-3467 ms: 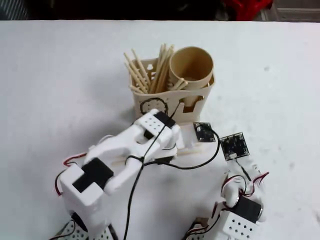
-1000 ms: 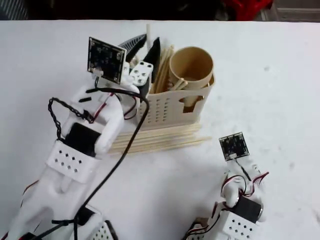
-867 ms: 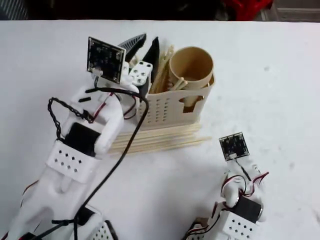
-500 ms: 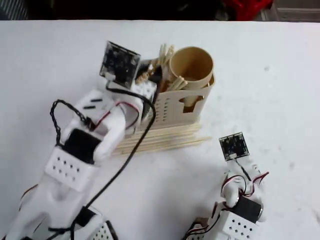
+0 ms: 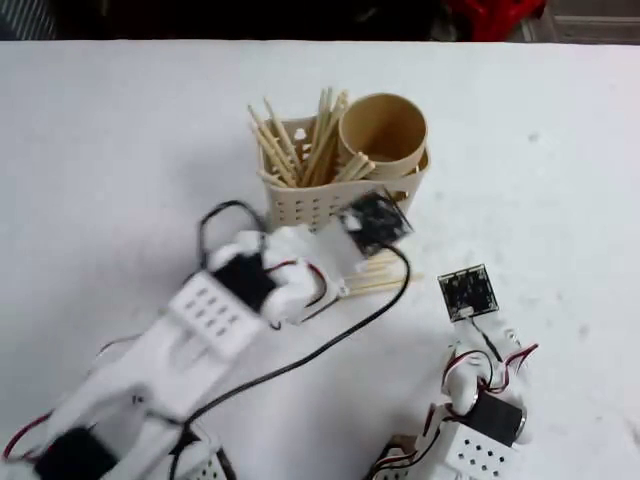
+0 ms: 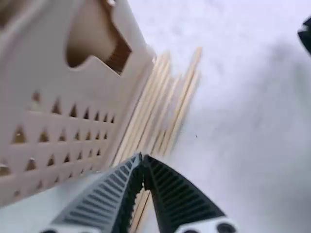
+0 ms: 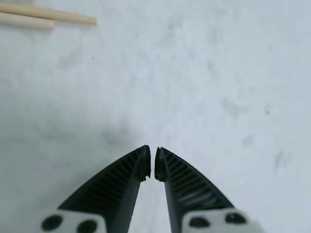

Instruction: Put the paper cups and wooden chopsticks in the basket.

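My left end effector (image 6: 143, 164) is closed over loose wooden chopsticks (image 6: 167, 114) lying against the basket (image 5: 310, 205), which holds a paper cup (image 5: 383, 130) and other chopsticks (image 5: 290, 150); my right end effector (image 7: 151, 165) is closed above the desk (image 7: 218, 73) nearby.

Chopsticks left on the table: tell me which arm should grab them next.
Left, most likely. The left gripper is just above the loose chopsticks lying beside the basket. The right gripper sits farther right over bare table. Both are shut.
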Motion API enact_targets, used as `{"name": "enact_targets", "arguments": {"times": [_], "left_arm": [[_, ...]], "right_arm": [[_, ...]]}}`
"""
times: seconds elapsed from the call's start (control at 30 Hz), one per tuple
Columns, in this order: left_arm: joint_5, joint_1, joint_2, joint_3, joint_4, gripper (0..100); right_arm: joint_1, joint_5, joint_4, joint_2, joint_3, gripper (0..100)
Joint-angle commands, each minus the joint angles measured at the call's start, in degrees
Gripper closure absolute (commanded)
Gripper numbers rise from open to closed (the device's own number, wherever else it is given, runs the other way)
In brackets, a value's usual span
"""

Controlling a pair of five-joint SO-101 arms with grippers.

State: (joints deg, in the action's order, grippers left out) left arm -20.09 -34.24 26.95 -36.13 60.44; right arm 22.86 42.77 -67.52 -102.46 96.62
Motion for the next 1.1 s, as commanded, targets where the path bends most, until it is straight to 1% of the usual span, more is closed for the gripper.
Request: {"name": "enact_targets", "arguments": {"times": [0.0, 0.07, 0.17, 0.33, 0.47, 0.53, 0.77, 0.93, 1.07], "left_arm": [[-6.86, -0.40, -12.62, 5.01, -1.14, 98], [-8.18, -0.13, -16.66, 6.95, -0.88, 98], [-9.76, 0.22, -21.67, 8.26, -1.05, 97], [-12.66, 0.31, -27.56, 9.23, -0.88, 87], [-14.95, 0.22, -30.46, 9.41, -1.23, 87], [-14.95, 0.31, -31.87, 10.73, -1.14, 87], [-15.21, 4.00, -41.19, 17.85, -0.70, 87], [-15.21, 3.74, -46.37, 22.07, 2.55, 87], [-15.30, 3.56, -47.52, 23.03, 4.57, 87]], "right_arm": [[4.00, -0.70, 3.21, -0.75, 0.26, 98.3], [6.99, -3.43, 4.97, -0.66, 0.26, 97.9], [8.66, -9.23, 6.02, -0.66, 0.26, 98.1], [8.31, -9.58, 5.67, -0.40, 0.26, 98.1], [8.22, -9.58, 4.62, -0.40, 0.26, 98.1], [8.22, -9.58, 4.53, -0.40, 0.26, 98.1], [8.22, -9.58, 4.53, -0.48, 0.26, 98.1], [8.22, -9.58, 4.53, -0.57, 0.26, 98.1], [8.22, -9.58, 4.53, -0.57, 0.26, 98.1]]}}
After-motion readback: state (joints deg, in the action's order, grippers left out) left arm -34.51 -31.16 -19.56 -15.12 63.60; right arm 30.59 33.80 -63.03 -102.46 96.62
